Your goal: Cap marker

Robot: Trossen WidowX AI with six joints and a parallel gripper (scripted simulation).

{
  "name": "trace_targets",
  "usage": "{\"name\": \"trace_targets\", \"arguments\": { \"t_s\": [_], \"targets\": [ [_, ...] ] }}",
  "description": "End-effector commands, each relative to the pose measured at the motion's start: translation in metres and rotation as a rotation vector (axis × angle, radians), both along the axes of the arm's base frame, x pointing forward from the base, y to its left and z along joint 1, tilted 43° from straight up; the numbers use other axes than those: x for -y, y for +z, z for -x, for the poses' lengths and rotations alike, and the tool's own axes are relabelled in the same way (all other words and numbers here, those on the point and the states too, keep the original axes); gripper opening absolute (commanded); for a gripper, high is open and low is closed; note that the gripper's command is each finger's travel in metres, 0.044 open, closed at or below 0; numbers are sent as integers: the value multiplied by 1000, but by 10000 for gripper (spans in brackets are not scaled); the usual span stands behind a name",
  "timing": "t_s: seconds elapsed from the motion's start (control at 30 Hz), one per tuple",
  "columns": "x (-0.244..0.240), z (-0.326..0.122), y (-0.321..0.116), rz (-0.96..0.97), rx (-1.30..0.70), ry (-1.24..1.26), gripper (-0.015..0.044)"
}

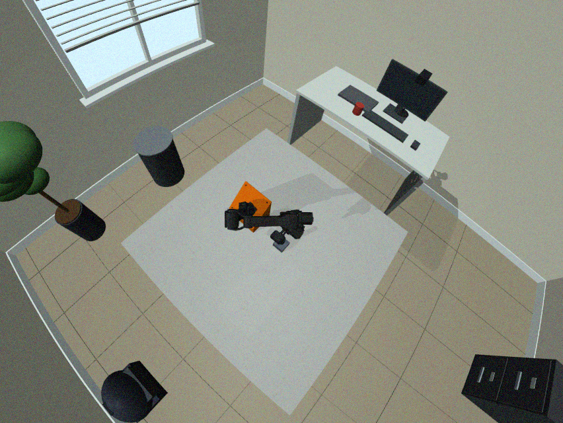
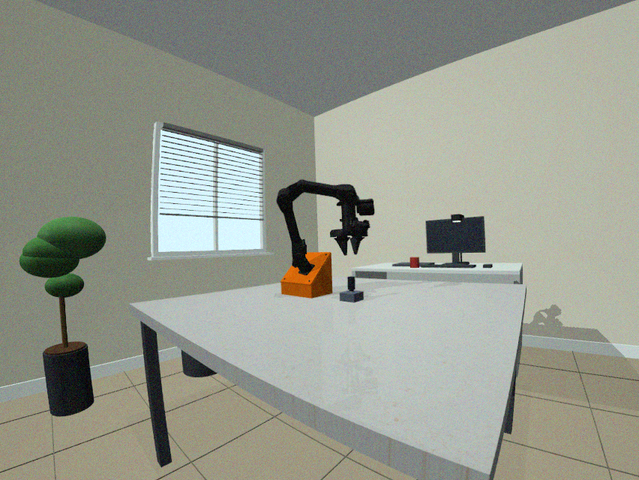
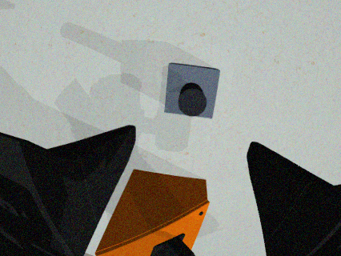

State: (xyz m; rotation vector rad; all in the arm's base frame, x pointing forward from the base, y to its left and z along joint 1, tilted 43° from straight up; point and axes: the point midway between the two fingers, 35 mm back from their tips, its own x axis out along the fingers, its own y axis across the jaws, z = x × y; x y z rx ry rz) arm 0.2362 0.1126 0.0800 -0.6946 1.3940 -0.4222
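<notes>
The small blue-grey holder block (image 1: 281, 246) (image 2: 352, 296) (image 3: 178, 76) stands on the table (image 1: 273, 318) (image 2: 330, 351) near the arm's base. The black cap (image 2: 351, 283) (image 3: 192, 101) stands upright above the block's middle, on the marker. In the exterior view it reaches down almost to the block's top, and I cannot make out a marker barrel below it. My gripper (image 2: 349, 253) (image 3: 193, 141) is open and empty. It points down, its fingertips a clear gap above the cap. In the top view the arm hides the cap.
The orange arm base (image 1: 250, 193) (image 2: 321, 276) (image 3: 160, 200) stands close beside the holder block. A white desk (image 1: 318, 86) (image 2: 496, 268) with a monitor (image 1: 412, 90) (image 2: 454, 235) and a red cup (image 1: 358, 108) (image 2: 414, 262) stands beyond the table.
</notes>
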Motion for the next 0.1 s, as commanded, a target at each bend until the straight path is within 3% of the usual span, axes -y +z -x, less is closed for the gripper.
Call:
{"name": "trace_targets", "arguments": {
  "t_s": [0.0, 0.07],
  "targets": [
    [-1, 0, 1, -4, 2, -5, 420],
    [-1, 0, 1, -4, 2, -5, 440]
  ]
}}
